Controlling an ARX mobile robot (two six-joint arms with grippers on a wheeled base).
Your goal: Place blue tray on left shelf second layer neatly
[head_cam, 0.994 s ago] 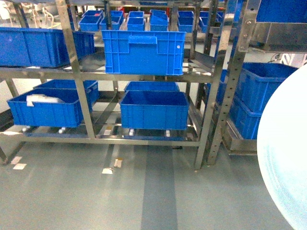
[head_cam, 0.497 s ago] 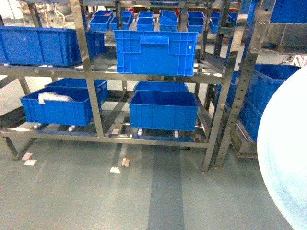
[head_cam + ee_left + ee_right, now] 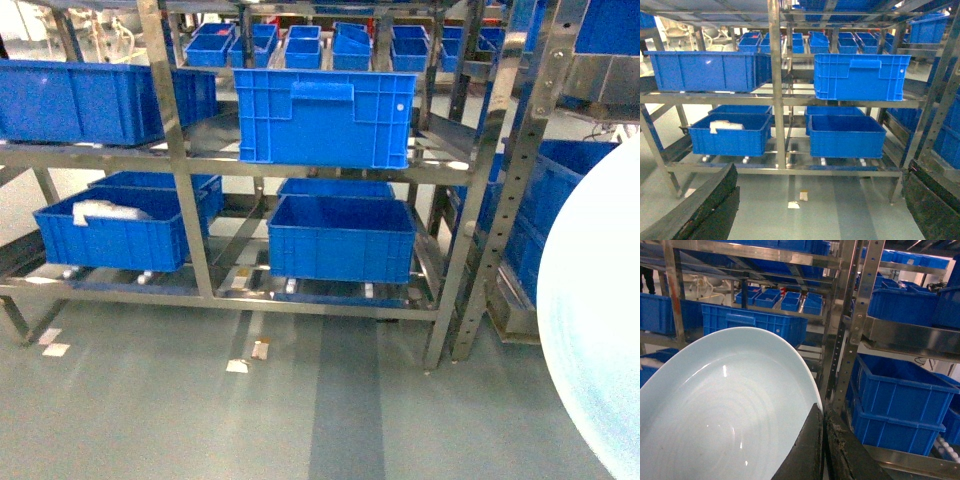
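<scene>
The blue tray (image 3: pixel 595 320) is a pale round dish filling the right edge of the head view, held up on edge above the floor. In the right wrist view the tray (image 3: pixel 715 410) fills the lower left, and my right gripper (image 3: pixel 822 440) is shut on its rim. The left shelf (image 3: pixel 180 160) is a steel rack straight ahead; the tier second from the bottom (image 3: pixel 790 99) carries two large blue crates. My left gripper (image 3: pixel 820 205) stands wide open, with nothing between its fingers (image 3: pixel 705 205), and faces the rack above the floor.
A large crate (image 3: pixel 322 115) sits on that tier right of the upright, another crate (image 3: pixel 95 100) to its left. Lower crates (image 3: pixel 340 238) sit beneath. A second rack (image 3: pixel 860 315) with blue crates stands at the right. Paper scraps (image 3: pixel 250 358) lie on the grey floor.
The rack has shifted to the right and slightly down in the head view, so my viewpoint has moved. The tray stays at the right edge, still gripped.
</scene>
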